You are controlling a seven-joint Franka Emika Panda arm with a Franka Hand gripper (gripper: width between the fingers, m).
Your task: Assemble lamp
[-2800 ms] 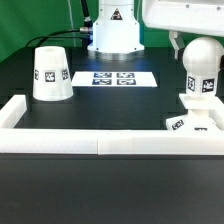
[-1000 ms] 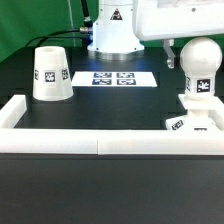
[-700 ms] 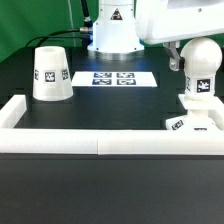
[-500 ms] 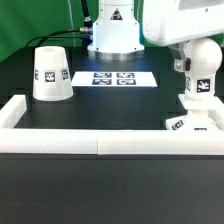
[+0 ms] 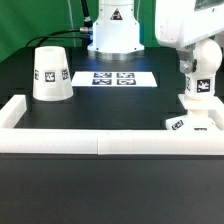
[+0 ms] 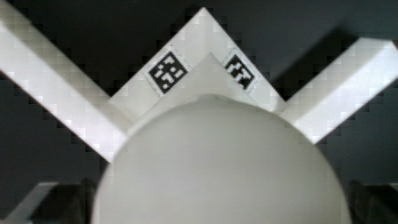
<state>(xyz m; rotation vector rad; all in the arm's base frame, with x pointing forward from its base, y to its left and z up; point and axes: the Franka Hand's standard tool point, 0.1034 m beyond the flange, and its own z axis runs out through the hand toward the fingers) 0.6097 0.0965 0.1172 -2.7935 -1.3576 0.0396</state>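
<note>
The shade (image 5: 50, 73), a white truncated cone, stands upright with its narrow end up at the exterior view's left, in the upper half of the frame. It has a black square tag on the side facing me. Well apart from it, at the exterior view's right edge, the bulb (image 5: 203, 80) stands upright, white and round-headed, with a tag on its front (its crown is hidden from here). It seems to rest on the base (image 5: 192, 121), a small flat white square at the lower right with tags on its near edge. In the wrist view the bulb's (image 6: 214, 165) smooth dome looms large, and a corner of the base (image 6: 199, 48) with two tags shows beyond it.
</note>
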